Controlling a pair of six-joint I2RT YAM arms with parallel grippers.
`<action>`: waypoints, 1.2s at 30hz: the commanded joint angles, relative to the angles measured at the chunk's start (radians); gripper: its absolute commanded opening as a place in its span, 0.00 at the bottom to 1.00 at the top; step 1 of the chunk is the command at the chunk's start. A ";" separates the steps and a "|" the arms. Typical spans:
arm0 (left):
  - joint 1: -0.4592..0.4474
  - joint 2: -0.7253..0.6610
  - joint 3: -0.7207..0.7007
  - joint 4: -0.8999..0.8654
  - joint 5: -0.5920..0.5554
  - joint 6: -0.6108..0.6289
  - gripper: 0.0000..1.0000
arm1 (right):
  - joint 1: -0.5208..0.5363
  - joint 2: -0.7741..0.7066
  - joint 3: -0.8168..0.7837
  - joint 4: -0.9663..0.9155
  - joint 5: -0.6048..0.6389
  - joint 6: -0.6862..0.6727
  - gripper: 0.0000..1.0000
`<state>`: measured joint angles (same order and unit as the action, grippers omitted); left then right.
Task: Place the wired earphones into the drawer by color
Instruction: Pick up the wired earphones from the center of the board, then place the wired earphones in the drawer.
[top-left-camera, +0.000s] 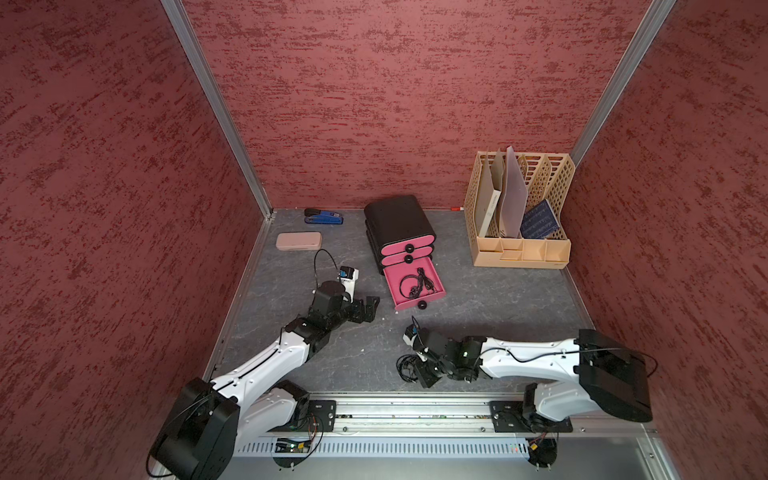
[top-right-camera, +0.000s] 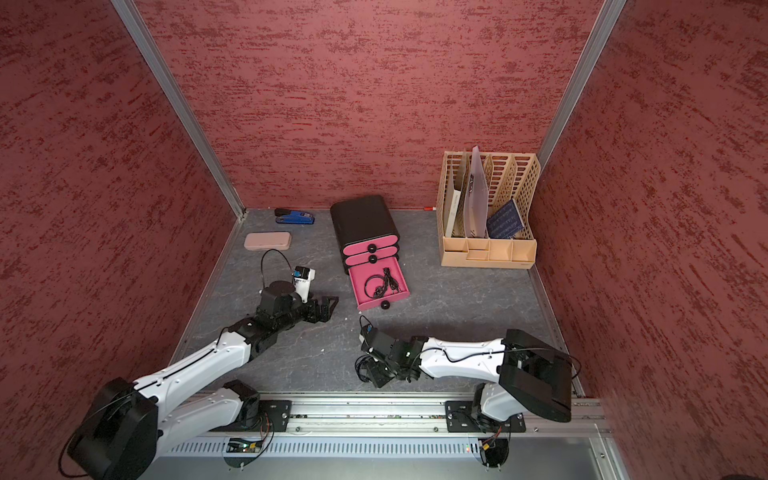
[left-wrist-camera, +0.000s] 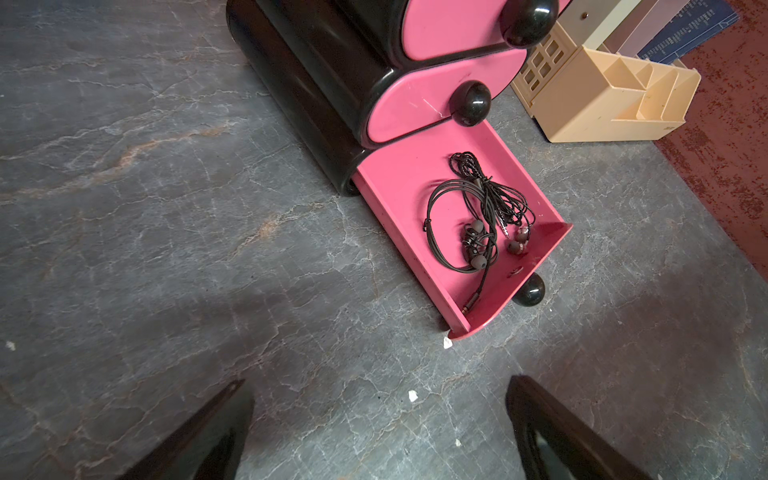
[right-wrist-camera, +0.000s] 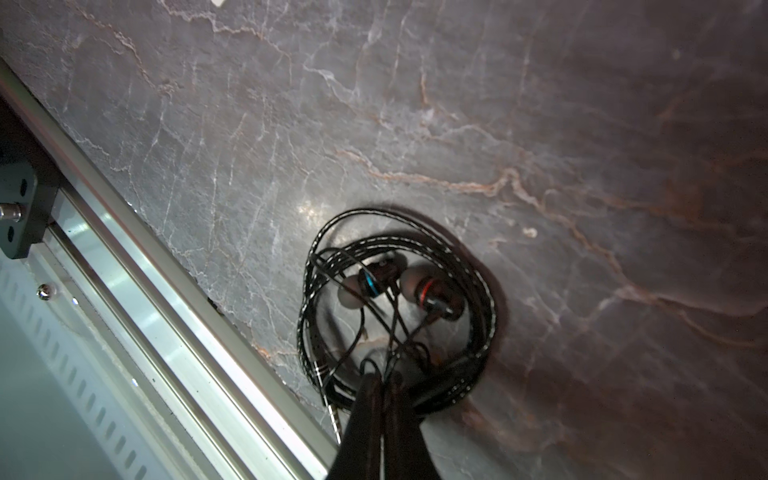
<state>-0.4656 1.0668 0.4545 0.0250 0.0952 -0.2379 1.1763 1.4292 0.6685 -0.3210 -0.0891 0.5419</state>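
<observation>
The drawer cabinet (top-left-camera: 399, 222) (top-right-camera: 365, 220) stands at the back middle, black with pink fronts. Its bottom drawer (left-wrist-camera: 399, 187) is pulled out, and black wired earphones (top-left-camera: 417, 284) (left-wrist-camera: 478, 220) lie tangled inside. Another black coil of earphones (top-left-camera: 405, 368) (right-wrist-camera: 399, 299) sits on the table by the front rail. My right gripper (right-wrist-camera: 382, 380) is shut on this coil's cables, its jaws pressed together. To the left of the open drawer, my left gripper (top-left-camera: 368, 309) (left-wrist-camera: 378, 415) hangs open over bare table with nothing between its fingers.
A beige lattice file rack (top-left-camera: 519, 212) with folders fills the back right corner. A pink case (top-left-camera: 299, 241) and a blue stapler (top-left-camera: 324, 217) lie at the back left. The aluminium rail (top-left-camera: 415, 411) runs along the front edge, close to the held coil.
</observation>
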 joint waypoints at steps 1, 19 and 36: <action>0.005 -0.004 0.009 0.027 -0.012 0.013 1.00 | 0.007 -0.045 0.038 -0.026 0.056 -0.012 0.01; 0.004 -0.010 0.005 0.026 -0.021 0.010 1.00 | -0.065 -0.246 0.177 -0.212 0.220 -0.129 0.00; 0.005 -0.030 -0.004 0.028 -0.035 0.009 1.00 | -0.262 -0.097 0.388 -0.136 0.230 -0.319 0.00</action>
<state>-0.4656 1.0573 0.4545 0.0254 0.0708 -0.2379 0.9417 1.2991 1.0229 -0.5030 0.1307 0.2684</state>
